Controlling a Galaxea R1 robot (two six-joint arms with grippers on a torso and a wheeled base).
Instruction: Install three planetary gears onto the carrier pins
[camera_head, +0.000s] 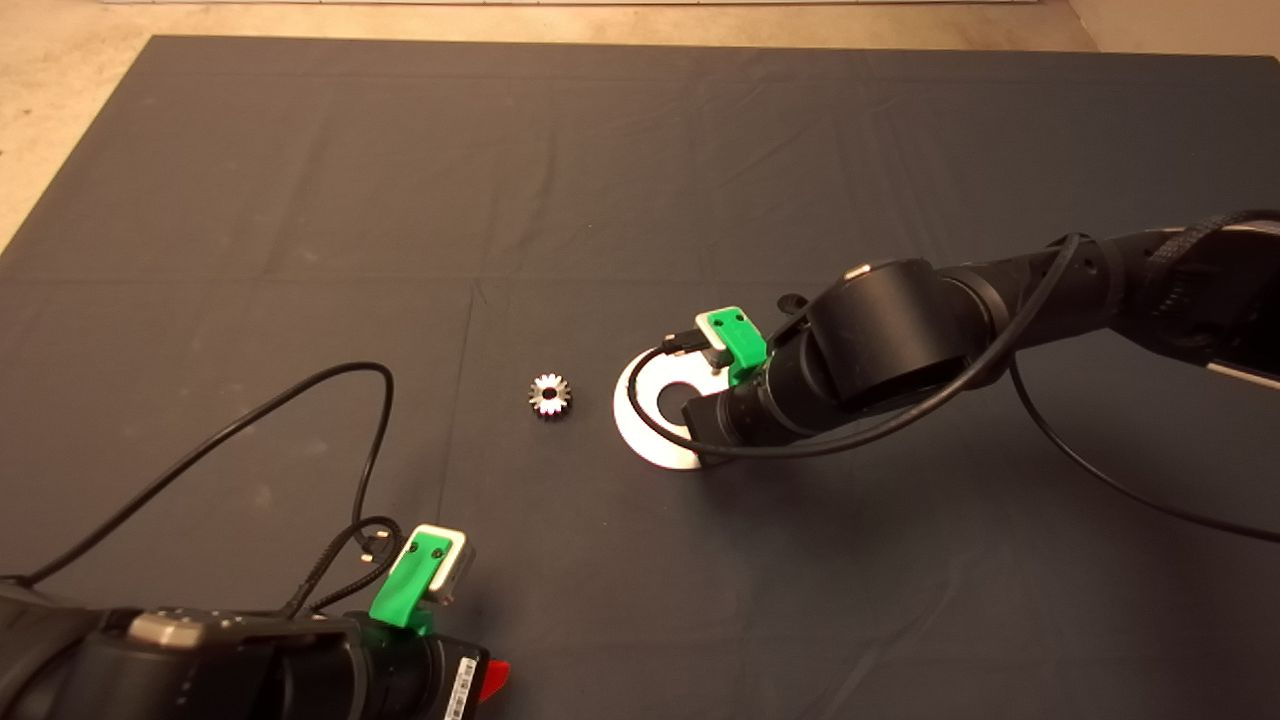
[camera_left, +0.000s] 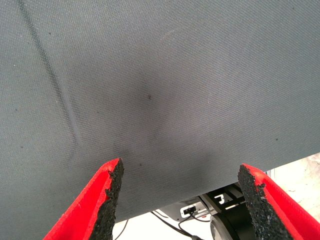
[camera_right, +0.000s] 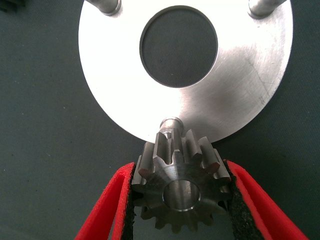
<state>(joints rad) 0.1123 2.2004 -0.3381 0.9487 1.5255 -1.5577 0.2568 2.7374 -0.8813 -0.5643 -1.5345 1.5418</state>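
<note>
One gear (camera_right: 180, 192) sits clenched in the right gripper (camera_right: 180, 200) fingers beside a carrier pin (camera_right: 170, 123); next, centre its hole and lower it. Left gripper (camera_left: 177, 200) waits, fingers spread.

- Mat (camera_head: 300, 200): dark grey, plain weave, faint crease lines.
- Disc (camera_right: 240, 85): shiny silver, brushed streaks; pins (camera_right: 170, 122) silvery.
- Gear in right gripper (camera_right: 180, 210): dark steel gear (camera_right: 175, 185), bright face.
- Loose gear (camera_head: 549, 394): dark teeth, shiny face.
- Left gripper (camera_left: 180, 200): red fingers (camera_left: 95, 200) w/ black pads; green mount.
- Arms, cables: black.
</note>
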